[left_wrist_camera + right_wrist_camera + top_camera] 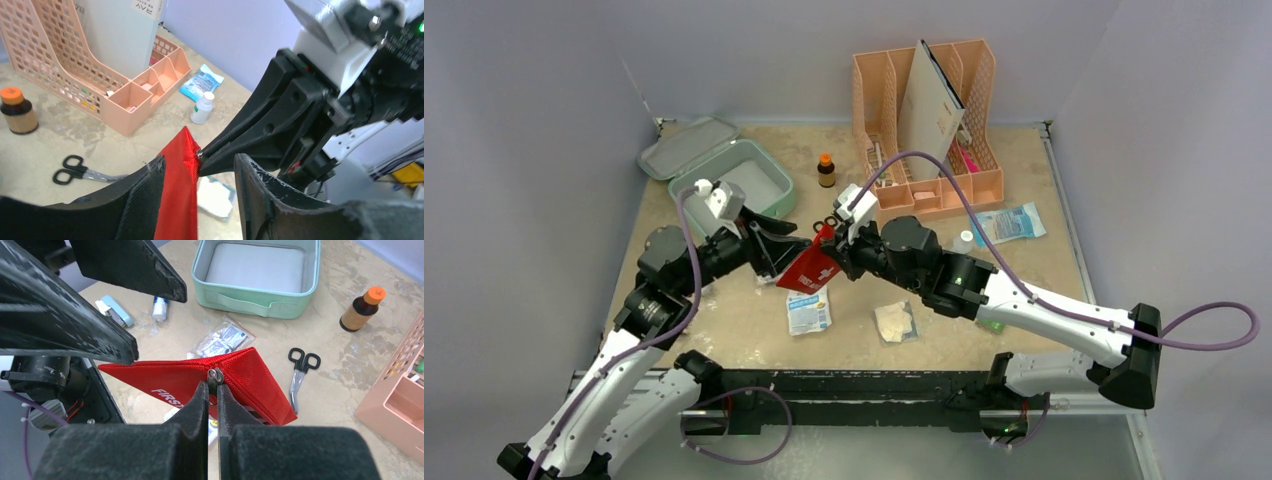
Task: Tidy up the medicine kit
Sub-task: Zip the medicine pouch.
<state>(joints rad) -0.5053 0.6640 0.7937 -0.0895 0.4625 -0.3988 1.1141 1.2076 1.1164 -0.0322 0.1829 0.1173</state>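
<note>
Early going. Pinching the zipper pull (215, 375) of the red first-aid pouch (812, 268) with the right end effector (213, 390) closed tight; flanking its edge with the left end effector (200, 175) parted. Nothing packed in the open medicine kit (754, 175), upper left; scissors (299, 371), bottle (826, 170), sachets (809, 312) loose on the bench (744, 335).
</note>
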